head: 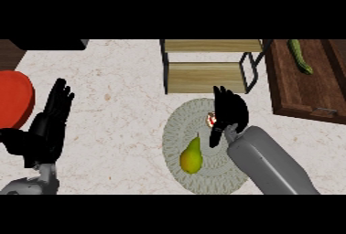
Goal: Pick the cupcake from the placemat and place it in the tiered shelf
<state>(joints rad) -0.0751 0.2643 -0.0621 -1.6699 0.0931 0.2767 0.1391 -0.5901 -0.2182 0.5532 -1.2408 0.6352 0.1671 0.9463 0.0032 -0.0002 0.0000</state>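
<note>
A round grey woven placemat (182,123) lies on the counter right of centre. The cupcake (211,119) sits on its upper right part, mostly hidden by my right hand (229,112). That hand reaches over the cupcake with fingers pointing up and the thumb hanging down beside it; whether the fingers close round the cupcake is hidden. A yellow-green pear (192,156) lies on the placemat's lower part. The tiered shelf (206,66), wooden boards in a black frame, stands just beyond the placemat. My left hand (51,119) rests open at the far left, fingers up.
A red plate (13,98) is cut off by the left edge. A dark wooden tray (307,87) at the right holds a green cucumber (300,57). A dark object (51,44) sits at the top left. Pale marble counter lies between the hands.
</note>
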